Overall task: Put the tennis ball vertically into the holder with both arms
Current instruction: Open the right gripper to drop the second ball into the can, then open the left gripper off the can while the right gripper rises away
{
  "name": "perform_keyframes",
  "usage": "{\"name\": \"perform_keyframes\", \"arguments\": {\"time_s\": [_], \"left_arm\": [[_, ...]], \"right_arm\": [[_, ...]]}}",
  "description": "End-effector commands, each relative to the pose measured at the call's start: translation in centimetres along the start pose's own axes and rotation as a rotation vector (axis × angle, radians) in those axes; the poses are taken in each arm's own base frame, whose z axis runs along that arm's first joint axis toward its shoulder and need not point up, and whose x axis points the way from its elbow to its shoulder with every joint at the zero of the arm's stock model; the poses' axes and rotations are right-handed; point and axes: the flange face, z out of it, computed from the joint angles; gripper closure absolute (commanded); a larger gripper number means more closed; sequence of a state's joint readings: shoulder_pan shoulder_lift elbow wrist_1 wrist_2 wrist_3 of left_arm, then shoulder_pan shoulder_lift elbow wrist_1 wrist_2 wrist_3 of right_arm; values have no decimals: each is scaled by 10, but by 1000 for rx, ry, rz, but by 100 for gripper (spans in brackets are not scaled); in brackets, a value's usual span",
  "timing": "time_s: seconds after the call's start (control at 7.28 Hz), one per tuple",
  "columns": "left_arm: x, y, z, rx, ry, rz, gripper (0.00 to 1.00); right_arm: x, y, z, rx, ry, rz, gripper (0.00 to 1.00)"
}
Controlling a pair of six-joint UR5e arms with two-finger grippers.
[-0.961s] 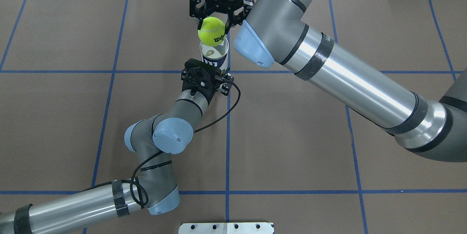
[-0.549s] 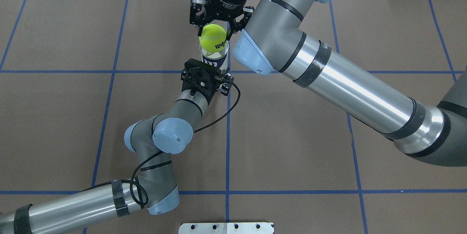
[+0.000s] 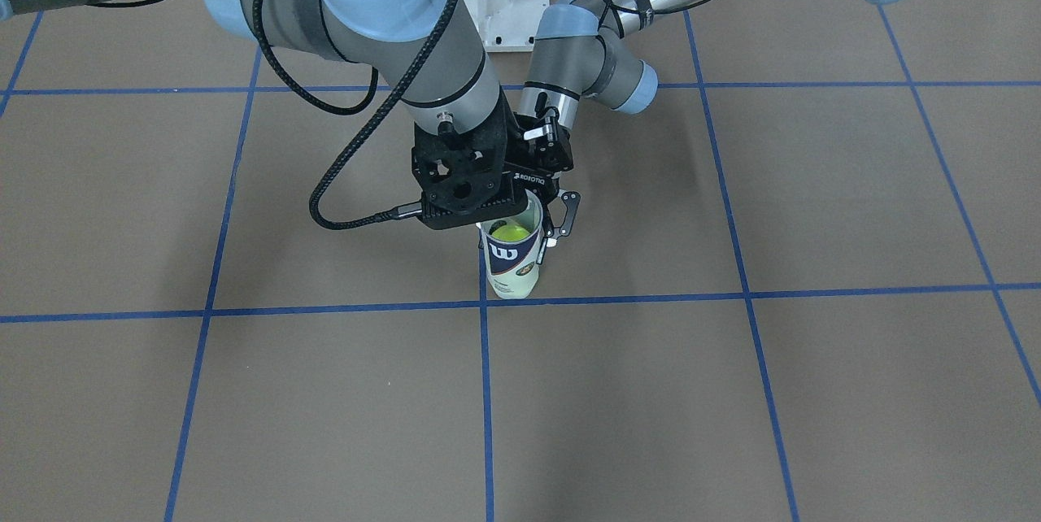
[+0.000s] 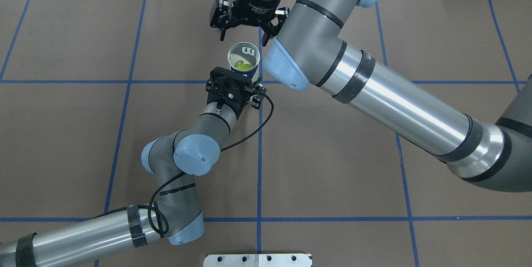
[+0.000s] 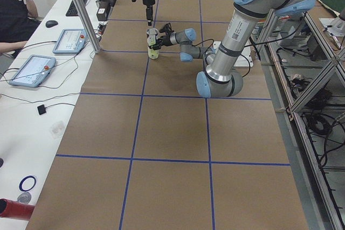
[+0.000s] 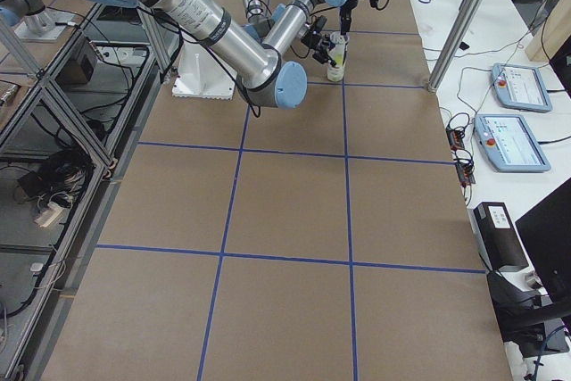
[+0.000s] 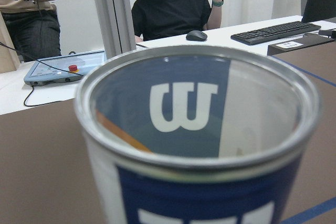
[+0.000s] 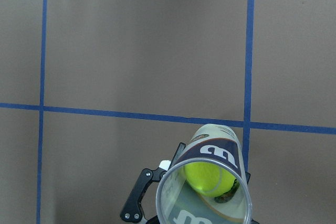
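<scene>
Yellow-green and fuzzy, the tennis ball (image 8: 210,178) sits down inside the holder (image 3: 512,262), right under the right jaws. The holder stands up straight on the table (image 4: 332,175), and the left jaws squeeze it from the side, one finger on each side of it. The right jaws are wide apart and hold nothing. They hang above the holder's open top and point down at it.

So the ball looks to be in, and I think the job now is for the right arm (image 4: 395,96) to get away. To do that well, it should go straight up first and not slide sideways, so no finger bumps the rim under the jaws and tips the holder. The left jaws should hold tight and not wiggle until the right jaws are high and clear. Only then is it safe to let go, gently, so the holder does not fall over.

The right arm stretches a long way over the table, and its wrist bends to face down. The left arm (image 4: 195,154) is folded at the elbow and lies low, with its wrist flat, so its jaws reach the holder from the side.
</scene>
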State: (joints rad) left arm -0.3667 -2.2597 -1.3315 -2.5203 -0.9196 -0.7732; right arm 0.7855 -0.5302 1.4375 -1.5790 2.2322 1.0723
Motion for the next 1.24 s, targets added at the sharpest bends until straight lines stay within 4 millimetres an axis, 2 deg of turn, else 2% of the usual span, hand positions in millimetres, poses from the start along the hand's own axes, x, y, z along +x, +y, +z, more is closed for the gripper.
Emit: {"name": "perform_keyframes", "arguments": {"time_s": [0.0, 0.82, 1.1], "left_arm": [[-3, 2, 1, -1, -4, 4, 1], [-5, 3, 0, -3, -4, 5, 1], [-4, 9, -4, -10, 1, 8, 1]], "right_arm": [[-1, 3, -4, 4, -6, -6, 1], [-1, 7, -9, 9, -16, -13, 1], [-1, 7, -10, 9, -17, -14, 1]]}}
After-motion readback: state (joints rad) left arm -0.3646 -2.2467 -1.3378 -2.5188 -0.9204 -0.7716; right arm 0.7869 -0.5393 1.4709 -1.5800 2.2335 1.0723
